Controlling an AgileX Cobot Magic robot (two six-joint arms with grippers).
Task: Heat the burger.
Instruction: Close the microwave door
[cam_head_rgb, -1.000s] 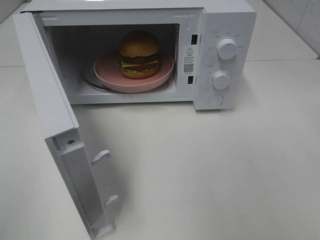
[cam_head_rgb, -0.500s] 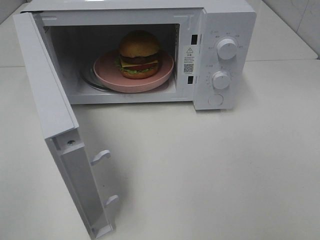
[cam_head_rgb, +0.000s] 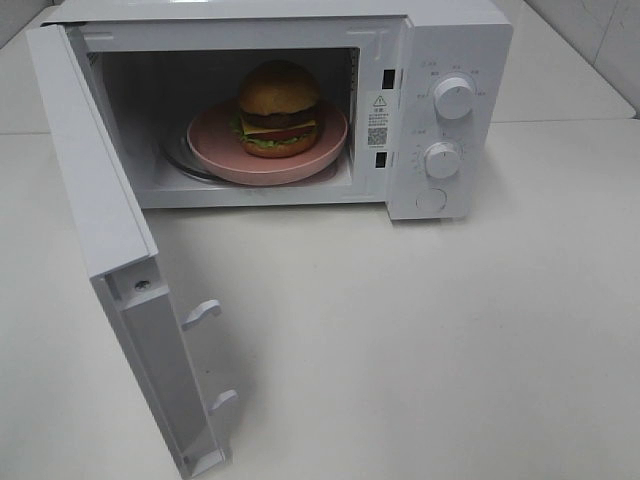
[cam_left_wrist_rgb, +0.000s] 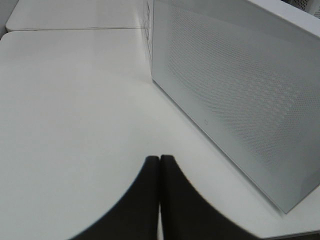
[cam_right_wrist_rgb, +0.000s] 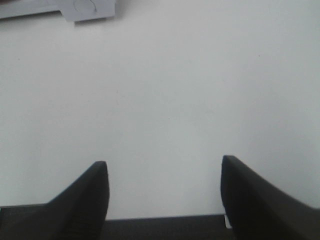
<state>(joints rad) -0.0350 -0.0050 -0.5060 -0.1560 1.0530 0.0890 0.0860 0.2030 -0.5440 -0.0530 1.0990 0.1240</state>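
The burger (cam_head_rgb: 278, 108) stands upright on a pink plate (cam_head_rgb: 215, 150) inside the white microwave (cam_head_rgb: 455, 40), whose door (cam_head_rgb: 95, 190) hangs wide open to the left. Neither gripper shows in the exterior high view. In the left wrist view my left gripper (cam_left_wrist_rgb: 159, 161) is shut, its two dark fingers pressed together over the bare table beside the door's perforated outer face (cam_left_wrist_rgb: 240, 95). In the right wrist view my right gripper (cam_right_wrist_rgb: 164, 170) is open with nothing between its fingers, above the white table; a corner of the microwave (cam_right_wrist_rgb: 92, 9) shows far off.
Two round knobs (cam_head_rgb: 454, 98) (cam_head_rgb: 441, 159) and a round button (cam_head_rgb: 431, 200) sit on the microwave's right panel. The open door juts toward the table's front left, with latch hooks (cam_head_rgb: 203, 312) on its inner edge. White table (cam_head_rgb: 430, 340) spreads in front.
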